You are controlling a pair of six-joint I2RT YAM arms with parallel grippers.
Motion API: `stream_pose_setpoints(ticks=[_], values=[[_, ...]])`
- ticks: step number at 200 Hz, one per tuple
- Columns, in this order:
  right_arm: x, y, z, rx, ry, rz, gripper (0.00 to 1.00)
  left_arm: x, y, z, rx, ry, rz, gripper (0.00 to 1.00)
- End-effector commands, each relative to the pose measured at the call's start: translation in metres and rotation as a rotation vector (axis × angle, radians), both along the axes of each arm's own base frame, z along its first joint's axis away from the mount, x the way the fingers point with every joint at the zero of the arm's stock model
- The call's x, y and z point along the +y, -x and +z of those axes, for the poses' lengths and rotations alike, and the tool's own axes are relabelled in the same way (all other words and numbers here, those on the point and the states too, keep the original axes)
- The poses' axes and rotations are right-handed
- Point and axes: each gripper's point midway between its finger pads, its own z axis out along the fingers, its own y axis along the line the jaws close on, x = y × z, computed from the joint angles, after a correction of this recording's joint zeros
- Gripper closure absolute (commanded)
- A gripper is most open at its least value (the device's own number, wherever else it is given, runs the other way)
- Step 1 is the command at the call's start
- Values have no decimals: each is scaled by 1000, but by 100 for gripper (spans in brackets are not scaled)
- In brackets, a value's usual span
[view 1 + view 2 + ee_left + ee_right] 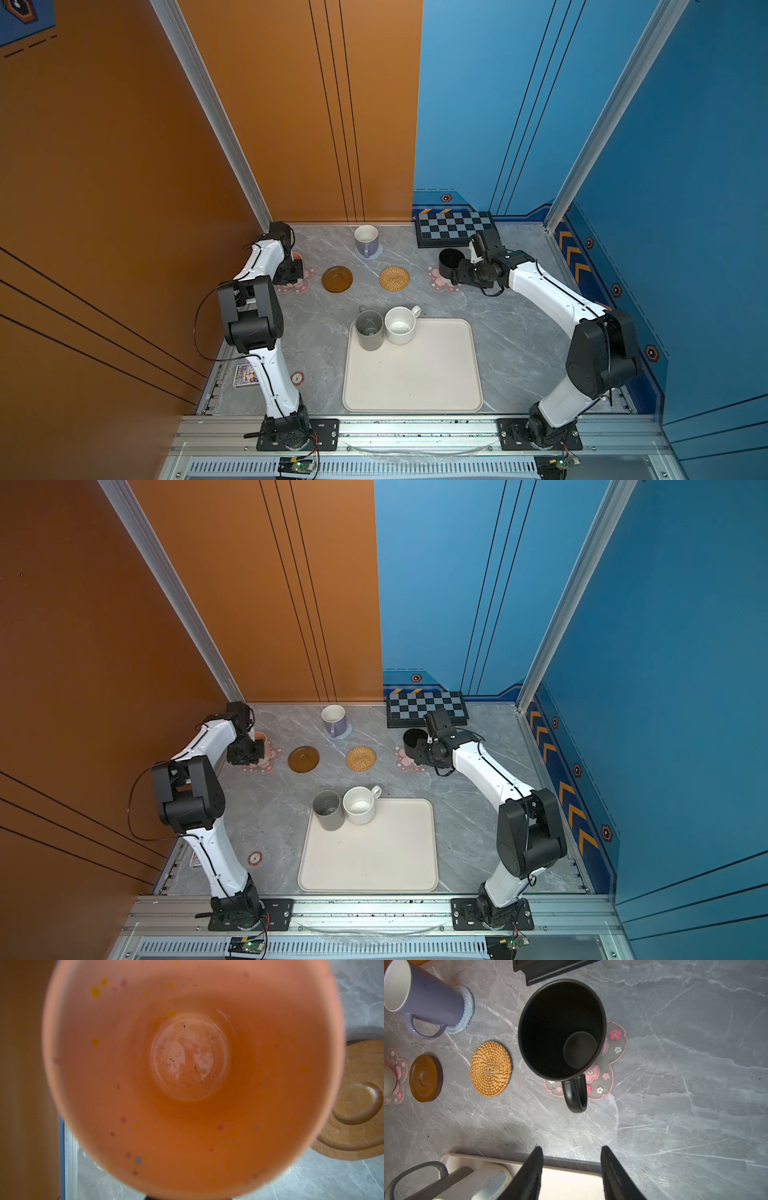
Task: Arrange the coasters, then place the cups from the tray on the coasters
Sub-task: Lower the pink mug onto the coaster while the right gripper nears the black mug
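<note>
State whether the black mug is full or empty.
Empty: the right wrist view looks into the black mug and shows its bare bottom.

The round sticker (255, 857) shows one character, possibly an "S".

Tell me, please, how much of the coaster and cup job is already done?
Done: the lavender mug stands on the knitted coaster, the black mug on a flower coaster, right hand open near it. In hand: left hand shut on the peach mug at the other flower coaster. Left: grey mug and speckled mug on the tray; brown disc and rattan coaster bare.
</note>
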Motion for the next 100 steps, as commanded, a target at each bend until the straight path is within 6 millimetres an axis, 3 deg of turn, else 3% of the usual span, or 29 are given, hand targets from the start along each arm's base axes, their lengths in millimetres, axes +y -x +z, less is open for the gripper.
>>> stream_pose_setpoints(ticks=[1,51,100], values=[[-2,-8,12,-43,15,-26,52,3,-13,27,-117,-15,-13,100],[3,-8,14,-46,14,-17,52,5,-14,39,-164,-33,-9,100],[8,-10,14,-47,12,-8,52,4,-13,69,-255,-46,-24,100]])
